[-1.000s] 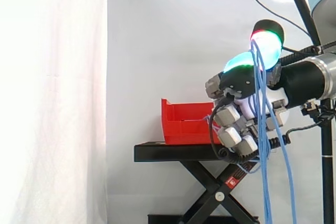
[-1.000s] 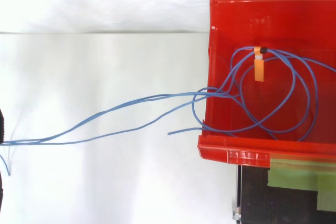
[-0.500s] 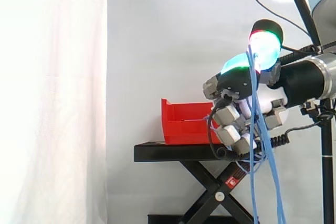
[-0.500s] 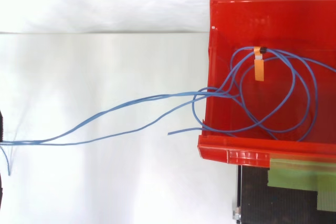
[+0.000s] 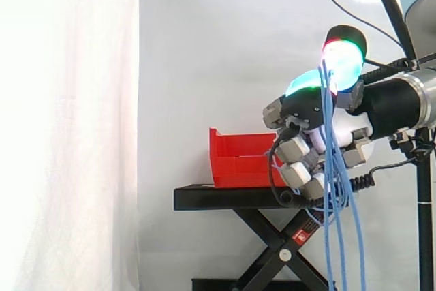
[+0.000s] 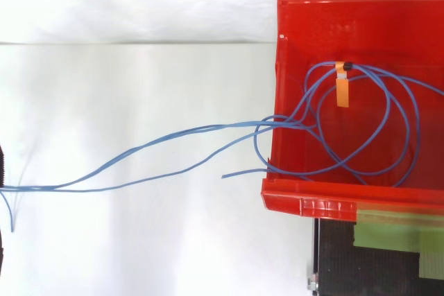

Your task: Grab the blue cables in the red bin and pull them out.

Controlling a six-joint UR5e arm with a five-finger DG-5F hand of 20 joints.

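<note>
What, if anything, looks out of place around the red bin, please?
The thin blue cables straggle over the red plastic bin's wall: loops lie inside, strands run to the robot hand, which grips them, ends dangling below.

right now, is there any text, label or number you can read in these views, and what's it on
No text here can be read.
On the black scissor stand, a red sticker: white marks, too small to read.
On the blue cables in the red bin, an orange tag: no print visible.
Beside the bin, a green strip: no print visible.
</note>
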